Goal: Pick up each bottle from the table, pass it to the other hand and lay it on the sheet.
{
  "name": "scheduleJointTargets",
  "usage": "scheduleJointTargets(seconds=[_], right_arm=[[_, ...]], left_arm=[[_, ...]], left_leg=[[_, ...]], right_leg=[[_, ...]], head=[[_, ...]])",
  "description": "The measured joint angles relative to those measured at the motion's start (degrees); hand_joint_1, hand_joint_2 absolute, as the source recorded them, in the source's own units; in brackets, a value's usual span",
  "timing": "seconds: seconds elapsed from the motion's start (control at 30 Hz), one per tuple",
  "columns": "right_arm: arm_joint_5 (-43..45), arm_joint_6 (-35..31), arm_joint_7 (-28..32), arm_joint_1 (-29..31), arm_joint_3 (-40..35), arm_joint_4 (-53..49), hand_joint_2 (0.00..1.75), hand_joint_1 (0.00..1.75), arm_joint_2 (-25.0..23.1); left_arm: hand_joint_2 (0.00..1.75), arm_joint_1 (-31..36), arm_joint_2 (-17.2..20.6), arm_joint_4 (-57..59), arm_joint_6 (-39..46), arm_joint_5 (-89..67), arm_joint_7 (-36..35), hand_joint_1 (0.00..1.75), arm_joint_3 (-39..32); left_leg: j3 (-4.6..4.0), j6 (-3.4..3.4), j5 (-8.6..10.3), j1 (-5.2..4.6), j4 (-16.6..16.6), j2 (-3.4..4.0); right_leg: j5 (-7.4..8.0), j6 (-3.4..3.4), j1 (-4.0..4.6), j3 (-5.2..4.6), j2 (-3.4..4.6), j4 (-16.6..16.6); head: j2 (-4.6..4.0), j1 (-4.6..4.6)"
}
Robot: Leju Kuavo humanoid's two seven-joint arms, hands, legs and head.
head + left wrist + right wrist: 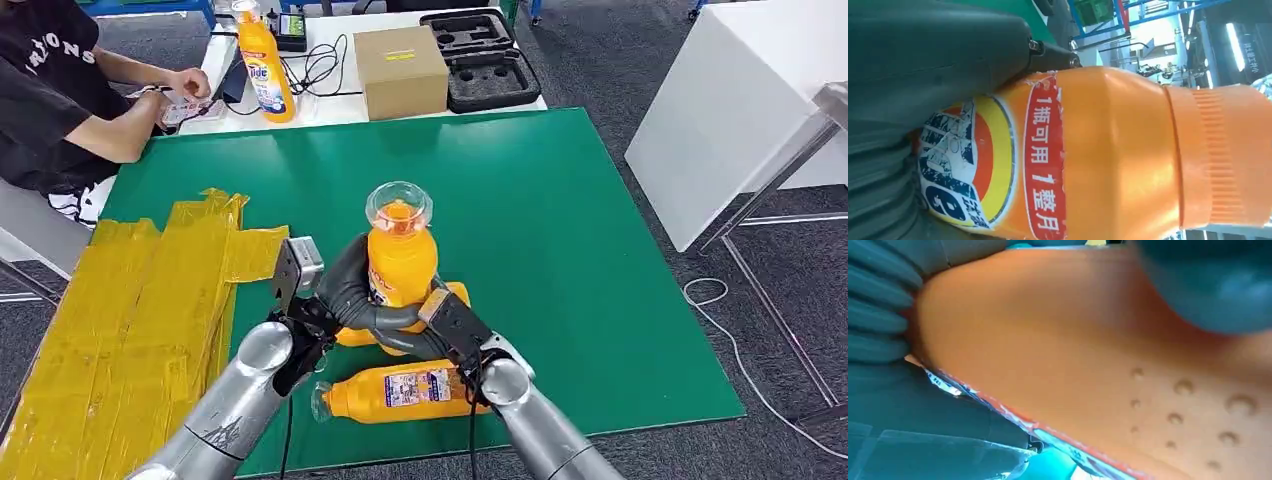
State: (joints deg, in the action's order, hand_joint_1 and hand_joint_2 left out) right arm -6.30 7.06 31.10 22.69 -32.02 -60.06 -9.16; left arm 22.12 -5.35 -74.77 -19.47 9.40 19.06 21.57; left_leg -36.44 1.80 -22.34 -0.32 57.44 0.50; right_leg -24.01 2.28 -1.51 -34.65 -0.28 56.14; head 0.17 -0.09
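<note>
Both hands wrap the upright orange detergent bottle [402, 262] above the green surface [560, 230], left hand [345, 290] and right hand [440, 322] gripping its body, the yellow sheet [130, 320] lying at nine o'clock, nearer the left.

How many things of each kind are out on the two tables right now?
Orange bottles: 4 (held bottle, lying bottle, half-hidden bottle behind the hands, far bottle on the white table)
Cardboard box: 1
Black tray: 1
Yellow sheet: 1
Total: 7
</note>
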Motion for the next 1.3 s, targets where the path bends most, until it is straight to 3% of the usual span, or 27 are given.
scheduleJointTargets(seconds=[0.03, 0.07, 0.1, 0.13, 0.37, 0.63, 0.87, 1.07, 1.3], right_arm=[[-0.26, -0.52, 0.04, -0.31, 0.00, -0.72, 1.75, 1.75, 0.04], [-0.46, -0.87, 0.02, -0.57, 0.02, -1.49, 1.75, 1.52, 0.18], [-0.55, -1.02, -0.15, -0.72, 0.00, -2.16, 1.75, 0.21, 0.35], [-0.59, -1.09, -0.28, -0.82, 0.02, -2.64, 1.75, 0.00, 0.44], [-2.95, -4.50, -1.79, -2.79, 0.26, -9.40, 1.75, 0.00, 2.27], [-9.83, -10.88, -4.63, -6.62, 2.66, -23.20, 1.75, 0.00, 7.91], [-11.40, -11.60, -5.11, -8.82, 4.09, -29.44, 1.75, 0.00, 10.45], [-15.08, -14.44, -5.44, -13.63, 6.88, -34.74, 1.75, 0.00, 11.65], [-17.09, -14.01, -5.64, -18.47, 9.47, -38.95, 1.75, 0.00, 11.93]], left_arm=[[1.75, -0.07, 0.00, -0.22, 0.28, 0.00, 0.00, 1.75, -0.04], [1.75, -0.10, 0.02, -0.50, 0.48, 0.00, 0.00, 1.75, -0.09], [1.75, -0.10, 0.02, -0.74, 0.55, 0.00, 0.00, 1.75, -0.11], [1.75, -0.10, 0.02, -0.89, 0.65, 0.00, 0.00, 1.75, -0.11], [1.75, -0.33, 0.09, -2.16, 2.23, -1.47, 0.50, 1.75, -0.77], [1.75, 0.12, 2.14, -3.72, 6.64, -8.61, 0.15, 1.75, -5.09], [1.75, 0.25, 3.30, -3.74, 7.32, -10.72, 0.17, 1.75, -7.56], [1.75, 2.92, 5.79, -2.21, 17.02, -26.98, -1.38, 1.75, -10.14], [1.75, 8.59, 12.11, 2.06, 17.63, -53.54, -6.06, 1.75, -12.87]], left_leg=[[-0.01, 0.00, 0.00, 0.00, 0.00, 0.00], [-0.01, 0.00, 0.00, 0.00, 0.00, 0.00], [-0.01, 0.00, 0.00, 0.00, 0.00, 0.00], [-0.01, 0.00, 0.00, 0.00, 0.00, 0.00], [-0.03, 0.00, 0.00, 0.00, 0.00, -0.01], [-0.01, -0.02, -0.02, 0.00, 0.00, 0.05], [-0.03, -0.02, -0.01, 0.00, 0.00, 0.05], [-0.06, -0.02, -0.02, 0.01, 0.00, 0.03], [-0.06, -0.05, 0.01, 0.04, -0.02, 0.07]], right_leg=[[0.00, 0.00, 0.00, 0.00, 0.00, 0.00], [0.00, 0.00, 0.00, 0.00, 0.00, 0.00], [0.00, 0.00, 0.00, 0.00, 0.00, 0.00], [0.00, 0.00, 0.00, 0.00, 0.00, 0.00], [0.00, 0.00, 0.00, 0.00, 0.00, 0.00], [0.01, 0.00, 0.00, -0.07, 0.07, -0.01], [0.01, -0.01, 0.01, -0.09, 0.08, -0.01], [0.00, -0.01, 0.01, -0.11, 0.07, -0.01], [0.01, -0.01, 0.05, -0.15, 0.11, 0.00]], head=[[0.00, 0.00], [0.00, -0.02], [0.00, 0.00], [0.00, -0.02], [0.00, 0.00], [0.00, -0.06], [0.00, 0.00], [0.00, -0.02], [0.00, -0.02]])
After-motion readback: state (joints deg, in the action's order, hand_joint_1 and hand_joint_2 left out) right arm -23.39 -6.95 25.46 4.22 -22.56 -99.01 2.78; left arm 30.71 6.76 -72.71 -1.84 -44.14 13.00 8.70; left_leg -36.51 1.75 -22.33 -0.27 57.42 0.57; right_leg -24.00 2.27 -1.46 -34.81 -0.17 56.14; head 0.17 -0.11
